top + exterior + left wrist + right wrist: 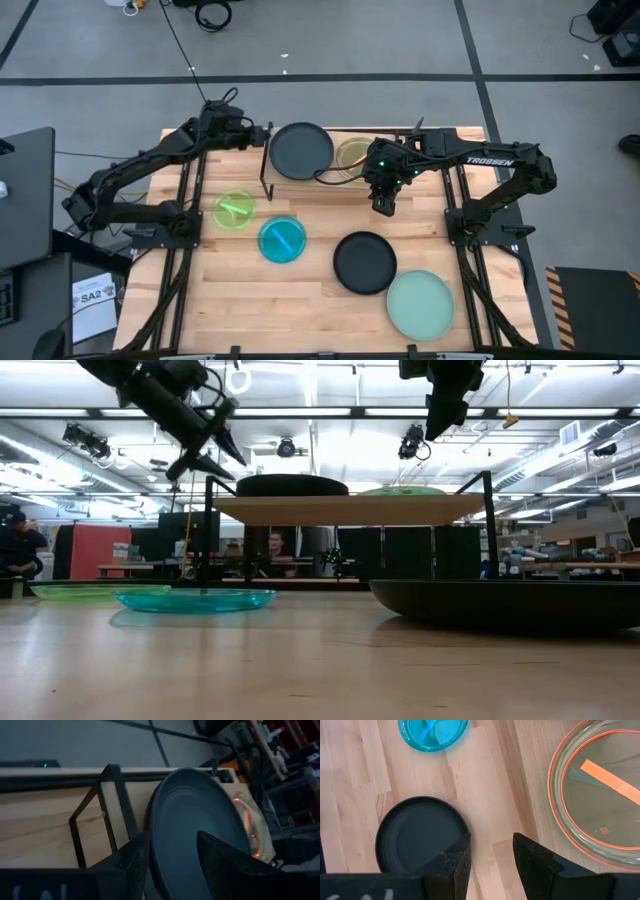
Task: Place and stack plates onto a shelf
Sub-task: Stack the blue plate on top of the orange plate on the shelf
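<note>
A large black plate (302, 150) lies flat on the left part of the shelf (300, 190). Beside it on the shelf lies an orange-rimmed translucent plate (354, 153). My left gripper (262, 137) hovers open just off the shelf's left end, above and clear of the black plate (200, 810). My right gripper (385, 205) hangs open, pointing down over the shelf's near edge, with nothing between its fingers. On the table lie a lime plate (235, 210), a blue plate (282, 240), a second black plate (365, 262) and a pale mint plate (420, 305).
The shelf's black metal legs (82, 825) stand at its left end, close below my left gripper. The low view shows open space under the shelf top (350, 508). The table's near left part is bare wood.
</note>
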Robot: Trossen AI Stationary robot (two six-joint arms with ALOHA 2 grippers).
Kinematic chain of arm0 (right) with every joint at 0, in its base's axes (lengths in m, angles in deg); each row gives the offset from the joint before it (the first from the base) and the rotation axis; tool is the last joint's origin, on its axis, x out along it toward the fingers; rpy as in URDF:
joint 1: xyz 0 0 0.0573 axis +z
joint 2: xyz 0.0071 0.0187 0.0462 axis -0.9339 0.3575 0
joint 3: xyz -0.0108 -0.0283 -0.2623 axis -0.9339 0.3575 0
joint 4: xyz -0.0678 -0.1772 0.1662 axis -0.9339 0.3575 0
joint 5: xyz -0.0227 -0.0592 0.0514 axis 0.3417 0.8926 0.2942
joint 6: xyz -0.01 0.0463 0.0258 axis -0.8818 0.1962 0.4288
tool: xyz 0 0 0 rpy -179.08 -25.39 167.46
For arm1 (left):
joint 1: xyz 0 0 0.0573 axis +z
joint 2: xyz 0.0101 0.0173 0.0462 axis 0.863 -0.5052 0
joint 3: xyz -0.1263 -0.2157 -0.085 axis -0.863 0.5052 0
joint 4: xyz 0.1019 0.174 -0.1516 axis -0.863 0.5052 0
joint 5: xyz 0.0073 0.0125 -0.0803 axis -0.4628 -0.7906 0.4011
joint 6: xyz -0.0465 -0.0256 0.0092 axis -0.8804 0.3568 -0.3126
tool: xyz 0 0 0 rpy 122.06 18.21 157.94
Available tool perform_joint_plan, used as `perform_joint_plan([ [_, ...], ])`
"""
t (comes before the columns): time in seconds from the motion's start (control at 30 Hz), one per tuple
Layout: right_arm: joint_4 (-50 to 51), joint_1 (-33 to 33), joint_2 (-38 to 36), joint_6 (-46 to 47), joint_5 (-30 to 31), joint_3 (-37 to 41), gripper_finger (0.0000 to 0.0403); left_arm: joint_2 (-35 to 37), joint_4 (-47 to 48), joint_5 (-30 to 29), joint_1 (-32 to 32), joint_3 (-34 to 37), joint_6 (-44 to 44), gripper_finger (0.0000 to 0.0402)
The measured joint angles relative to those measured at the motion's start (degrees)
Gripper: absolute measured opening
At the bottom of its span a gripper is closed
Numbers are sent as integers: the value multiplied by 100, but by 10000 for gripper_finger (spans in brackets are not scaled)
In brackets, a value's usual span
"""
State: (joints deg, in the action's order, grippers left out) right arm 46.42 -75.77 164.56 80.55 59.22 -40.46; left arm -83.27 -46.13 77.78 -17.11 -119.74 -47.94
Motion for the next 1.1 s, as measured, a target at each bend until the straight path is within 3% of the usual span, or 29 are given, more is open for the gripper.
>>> perform_joint_plan([
  [0.17,0,0,0,-7,0,0,151,527,357,1,-63,0,75,172],
  [0.3,0,0,0,-10,0,0,151,958,1171,2,-372,-2,61,172],
  [0.67,-3,0,0,-11,0,0,151,1310,3754,-152,-2385,-4,-941,172],
  [0.9,-7,0,0,-11,0,0,151,1176,3849,-878,-3692,-4,-1889,172],
  [1.1,-40,0,0,-11,0,0,151,752,3826,-1172,-4409,-4,-2460,172],
])
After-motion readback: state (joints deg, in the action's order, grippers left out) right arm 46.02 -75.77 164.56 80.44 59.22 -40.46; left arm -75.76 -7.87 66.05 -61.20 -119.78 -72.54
